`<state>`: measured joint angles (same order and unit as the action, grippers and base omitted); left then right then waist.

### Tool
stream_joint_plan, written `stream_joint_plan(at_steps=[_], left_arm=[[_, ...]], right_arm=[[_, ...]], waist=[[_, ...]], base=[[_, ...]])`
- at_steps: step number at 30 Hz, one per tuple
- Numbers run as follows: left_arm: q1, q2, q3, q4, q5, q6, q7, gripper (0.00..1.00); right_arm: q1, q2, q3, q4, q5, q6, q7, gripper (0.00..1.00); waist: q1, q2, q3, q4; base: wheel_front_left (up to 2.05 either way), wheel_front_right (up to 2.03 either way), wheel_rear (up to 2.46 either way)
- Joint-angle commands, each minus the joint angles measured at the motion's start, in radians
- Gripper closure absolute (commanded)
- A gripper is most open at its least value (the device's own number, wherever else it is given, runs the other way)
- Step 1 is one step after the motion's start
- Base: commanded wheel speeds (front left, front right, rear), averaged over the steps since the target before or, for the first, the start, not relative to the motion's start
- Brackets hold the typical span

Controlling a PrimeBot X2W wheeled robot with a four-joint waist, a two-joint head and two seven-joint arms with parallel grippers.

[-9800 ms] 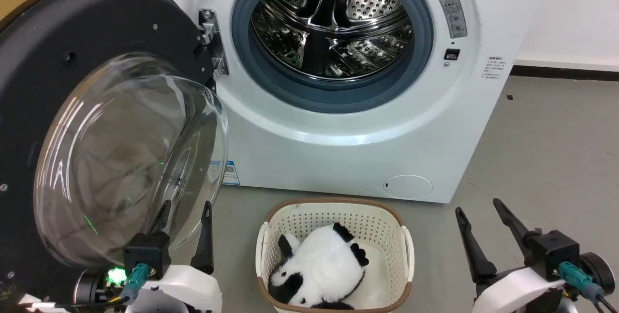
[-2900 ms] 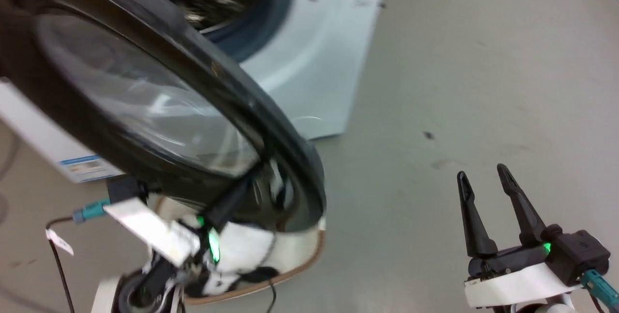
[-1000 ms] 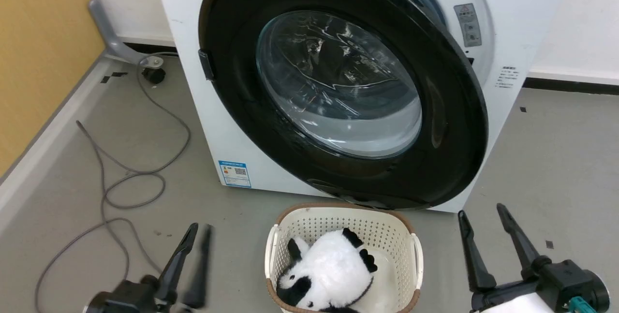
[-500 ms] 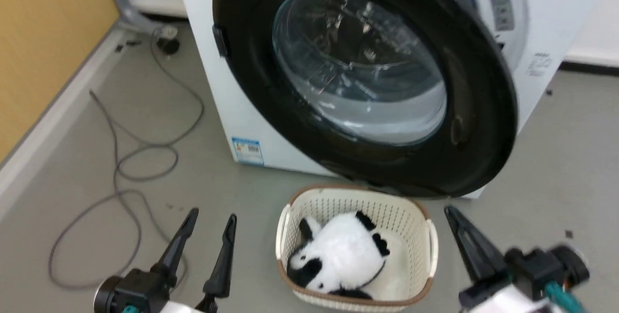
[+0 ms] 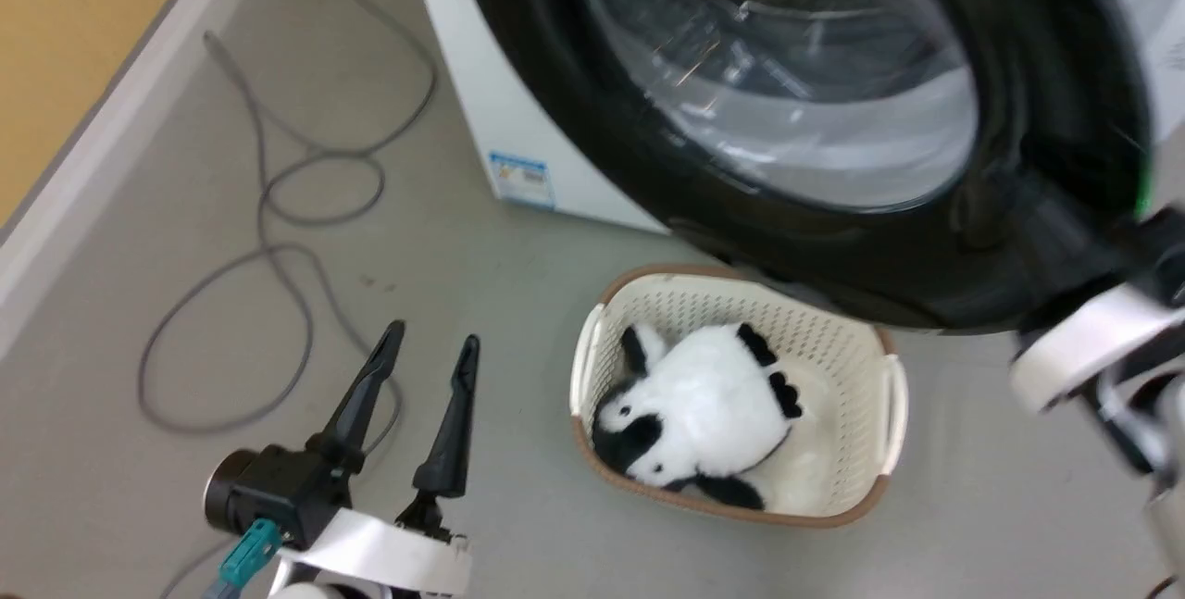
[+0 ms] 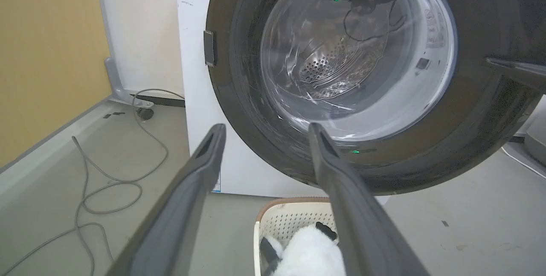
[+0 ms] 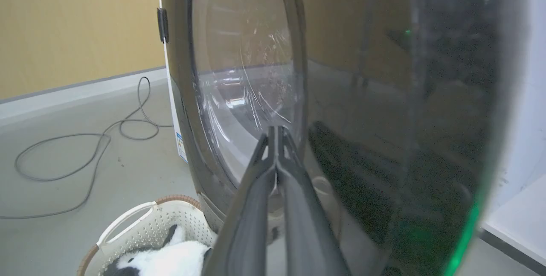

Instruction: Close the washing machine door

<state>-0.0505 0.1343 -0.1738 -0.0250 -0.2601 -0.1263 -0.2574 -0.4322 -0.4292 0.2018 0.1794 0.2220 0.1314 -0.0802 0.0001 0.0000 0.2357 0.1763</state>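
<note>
Pressing in from the right, the right gripper [image 7: 277, 129] has both fingers closed together with nothing between them. Its tips are at the glossy black front of the washing machine door [image 7: 426, 139], just right of the glass window [image 7: 243, 84]; contact looks likely but can't confirm. In the head view that arm is blurred at the door's right edge. The left gripper [image 5: 435, 332] is open and empty, low at near left over the grey floor [image 5: 481, 284], well apart from the door, fingers pointing toward it. The door is swung across the front of the white washing machine [image 5: 481, 90], hinge side on the left; can't tell if it is fully shut. The steel drum [image 6: 337, 60] shows through the glass in the left wrist view. A blue sticker [image 5: 521, 180] sits low on the machine's left corner. The cream basket [image 5: 891, 395] stands on the floor just near of the door's bottom edge, with a panda plush [image 5: 704, 414] lying inside. A grey cable [image 5: 278, 238] loops on the floor to the left, beside a yellow wall [image 5: 56, 43].
</note>
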Motion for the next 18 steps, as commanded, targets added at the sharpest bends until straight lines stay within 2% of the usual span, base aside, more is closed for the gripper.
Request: stream_joint_plan(at_steps=[1,10,15,18], left_arm=[[-0.03,-0.007,-0.011,-0.001,-0.01,-0.004,-0.004,0.0],[-0.078,-0.024,-0.02,-0.003,-0.02,-0.004,-0.004,0.0],[-0.105,-0.031,-0.022,0.001,-0.025,-0.004,-0.004,0.0],[-0.117,-0.035,-0.021,0.004,-0.028,-0.004,-0.004,0.0]], right_arm=[[-0.052,-0.026,-0.029,0.024,0.011,-0.001,0.029,1.0],[-0.205,-0.072,-0.12,0.083,0.023,-0.001,0.105,1.0],[-0.312,-0.059,-0.218,0.146,0.06,-0.001,0.139,1.0],[-0.362,-0.06,-0.245,0.174,0.045,-0.001,0.146,1.0]], waist=[[-0.0001,0.0,0.048,0.041],[-0.0001,0.0,0.133,0.081],[-0.0001,0.0,0.172,0.094],[-0.0001,0.0,0.186,0.098]], base=[[0.0,0.0,0.0],[0.0,0.0,0.0],[0.0,0.0,0.0],[0.0,0.0,0.0]])
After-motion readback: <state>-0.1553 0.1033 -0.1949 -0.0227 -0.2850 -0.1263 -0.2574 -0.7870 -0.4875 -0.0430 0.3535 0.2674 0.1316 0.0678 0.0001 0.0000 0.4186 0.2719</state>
